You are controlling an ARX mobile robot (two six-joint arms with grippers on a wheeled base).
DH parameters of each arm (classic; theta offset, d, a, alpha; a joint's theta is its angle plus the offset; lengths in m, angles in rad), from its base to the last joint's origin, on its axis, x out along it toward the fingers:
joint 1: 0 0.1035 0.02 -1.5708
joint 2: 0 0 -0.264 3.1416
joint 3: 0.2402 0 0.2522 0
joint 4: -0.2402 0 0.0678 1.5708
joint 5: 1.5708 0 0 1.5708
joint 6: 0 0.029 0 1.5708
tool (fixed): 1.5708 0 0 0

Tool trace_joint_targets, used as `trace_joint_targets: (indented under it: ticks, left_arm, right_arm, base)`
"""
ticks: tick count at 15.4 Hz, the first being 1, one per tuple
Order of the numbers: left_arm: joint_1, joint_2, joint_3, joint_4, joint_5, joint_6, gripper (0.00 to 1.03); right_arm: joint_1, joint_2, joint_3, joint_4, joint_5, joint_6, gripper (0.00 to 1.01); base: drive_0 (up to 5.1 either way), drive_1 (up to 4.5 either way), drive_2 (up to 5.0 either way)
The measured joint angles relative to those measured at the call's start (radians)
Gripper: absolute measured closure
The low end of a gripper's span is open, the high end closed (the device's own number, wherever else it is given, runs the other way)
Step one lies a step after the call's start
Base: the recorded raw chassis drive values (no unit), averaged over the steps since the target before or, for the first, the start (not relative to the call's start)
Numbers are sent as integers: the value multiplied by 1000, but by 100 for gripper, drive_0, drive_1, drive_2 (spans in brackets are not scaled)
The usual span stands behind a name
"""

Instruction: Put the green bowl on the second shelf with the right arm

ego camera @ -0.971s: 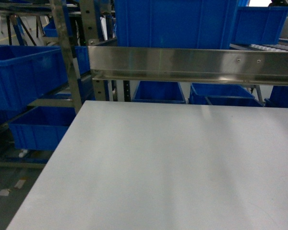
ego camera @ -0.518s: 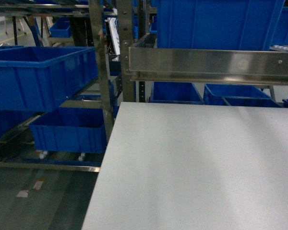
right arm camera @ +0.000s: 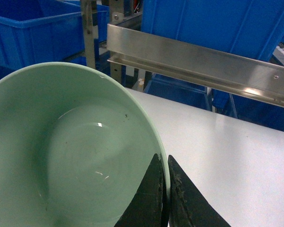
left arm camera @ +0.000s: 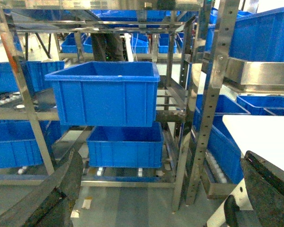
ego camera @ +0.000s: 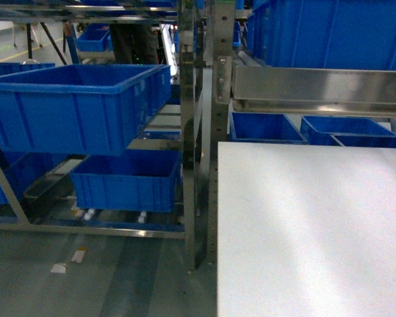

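The right gripper (right arm camera: 164, 189) has its jaws clamped on the rim of the small pale mint-green bowl (right arm camera: 61, 156), carrying it above the flat white surface (right arm camera: 227, 142). The left gripper (left arm camera: 156, 189) hangs open and idle. The steel rack's second shelf, holding a deep blue plastic crate (ego camera: 72, 105), lies off to the left.

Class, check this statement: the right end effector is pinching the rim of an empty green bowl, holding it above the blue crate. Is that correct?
Not quite. The right end effector does pinch the rim of the empty green bowl, but the right wrist view shows the bowl above the white table, not above a blue crate. The crates sit further off, on the steel rack.
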Motion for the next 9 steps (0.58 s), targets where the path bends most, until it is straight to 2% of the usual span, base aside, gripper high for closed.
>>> trace_joint_targets:
  ticks: [9]
  left_arm:
    - [0,0,0,0,-1,0,5]
  right_arm:
    - [0,2,0,3,0,0,99]
  base:
    - [-496,247,247]
